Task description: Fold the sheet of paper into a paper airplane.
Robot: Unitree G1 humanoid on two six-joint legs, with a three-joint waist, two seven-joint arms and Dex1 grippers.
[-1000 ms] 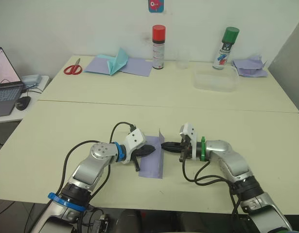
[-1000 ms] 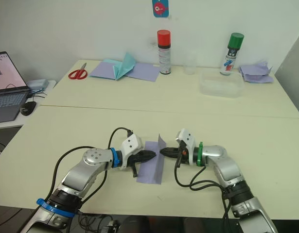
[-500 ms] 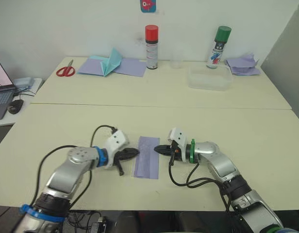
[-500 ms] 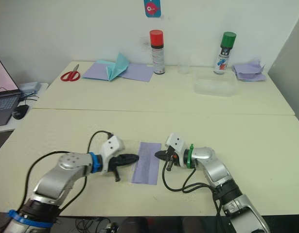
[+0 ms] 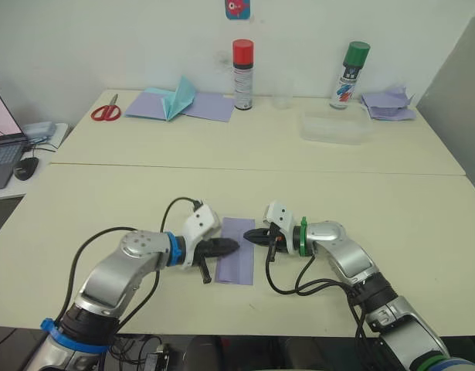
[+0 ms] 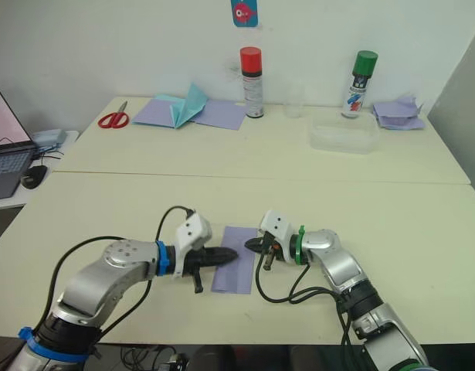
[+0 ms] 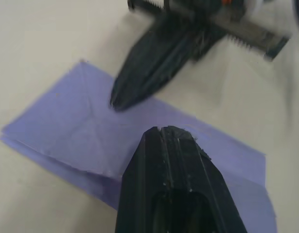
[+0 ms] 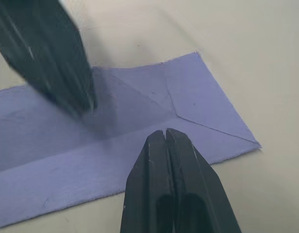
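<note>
Pale counter (image 5: 129, 201) carries the sheet of paper (image 5: 239, 261), folded into a long narrow lavender strip with diagonal creases, lying flat near the front edge. From the sheet's left side, the left gripper (image 5: 234, 246) reaches over it, jaws pressed together with nothing between them, the tip over the paper's upper half. From the sheet's right side, the right gripper (image 5: 249, 236) points at its right edge, jaws likewise closed and empty, tip at the paper's border. Well beyond the sheet, along the wall, stand a red-capped spray can (image 5: 242, 64) and a green-capped spray can (image 5: 350, 65), with a clear plastic tub (image 5: 335, 127) near the green one.
</note>
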